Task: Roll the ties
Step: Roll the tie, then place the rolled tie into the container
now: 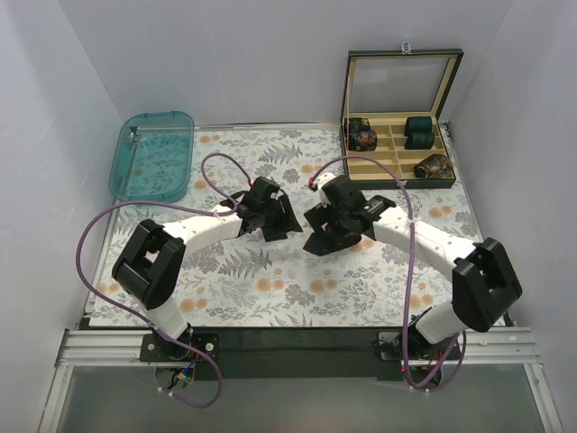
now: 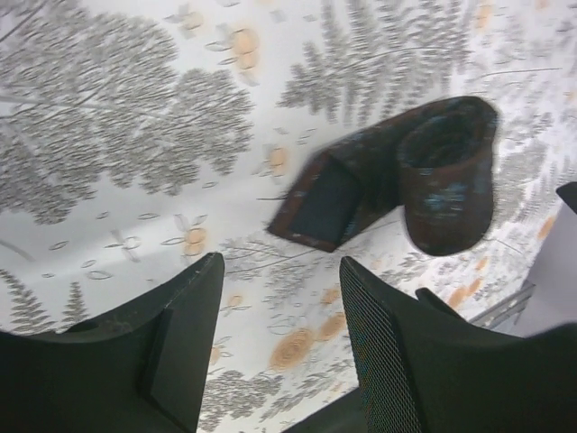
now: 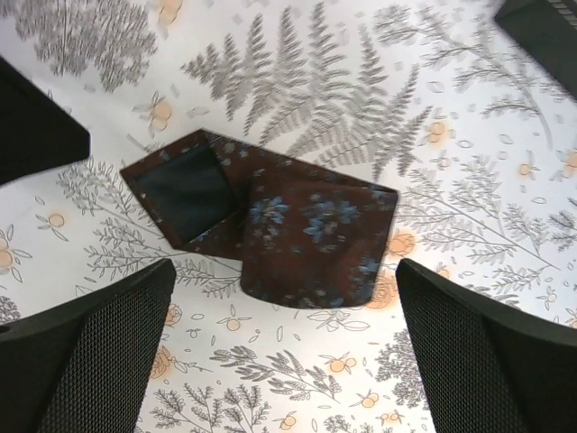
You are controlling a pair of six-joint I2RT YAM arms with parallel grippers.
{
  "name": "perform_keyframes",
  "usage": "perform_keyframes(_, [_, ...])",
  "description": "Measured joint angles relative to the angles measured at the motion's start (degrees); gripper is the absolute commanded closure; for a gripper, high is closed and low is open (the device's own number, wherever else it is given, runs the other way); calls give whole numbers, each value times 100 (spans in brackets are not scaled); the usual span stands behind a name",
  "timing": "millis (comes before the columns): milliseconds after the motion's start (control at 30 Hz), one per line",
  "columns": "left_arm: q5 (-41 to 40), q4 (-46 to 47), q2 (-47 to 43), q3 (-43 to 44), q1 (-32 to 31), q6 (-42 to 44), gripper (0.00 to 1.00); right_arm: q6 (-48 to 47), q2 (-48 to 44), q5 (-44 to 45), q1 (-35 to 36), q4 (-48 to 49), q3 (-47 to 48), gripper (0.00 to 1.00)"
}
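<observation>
Both arms bend inward over the patterned surface (image 1: 270,289), near-left of the open case (image 1: 406,55). The brown tie (image 3: 306,239) lies on the cloth there, and neither arm is holding it. From my console the top camera shows only part of it, just below the right gripper, but the wrist cameras show it better. Most of it is wound into a stubby coil (image 2: 446,176). A short pointed tail (image 3: 185,194) lies loose with its dark lining up and, as I read it, points toward the left arm, away from the case.

The right fingers (image 3: 90,352) are spread wide with nothing between them. The tie sits just ahead of their gap, its length running crosswise from one finger toward the other. The left fingers (image 2: 406,361) are also apart and empty. In their view the tie lies farther ahead and off to one side, tail end nearest.

I judge the right arm the nearer of the two and the roll close to finished, with only the tail left to take up. The coming move turns on that long axis. The coil would have to travel along the tie's length, away from the case and over the tail, or the tail be brought round the coil. The winding looks loose to me, so a careless nudge could let it spring open.
</observation>
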Motion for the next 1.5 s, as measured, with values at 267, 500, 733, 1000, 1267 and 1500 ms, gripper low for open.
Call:
perform_keyframes(267, [184, 46, 398, 1386, -380, -26, 50, 367, -704, -1287, -1821, 66, 24, 8])
perform_keyframes(500, [387, 129, 942, 2151, -765, -92, 59, 918, -544, -2931, -3213, 503, -339, 10])
perform_keyframes(733, [597, 162, 1416, 2334, -960, -79, 68, 1355, -92, -4044, -3858, 1019, -820, 11])
perform_keyframes(1000, [629, 164, 1722, 2326, -966, 31, 75, 1506, 247, -4607, -3860, 1471, -953, 13])
perform_keyframes(1267, [601, 284, 1746, 2068, -960, 96, 76, 1576, 560, -5010, -3860, 1869, -1329, 18])
perform_keyframes(1500, [601, 378, 1856, 1923, -933, 155, 77, 1606, 680, -5431, -3860, 2251, -1580, 24])
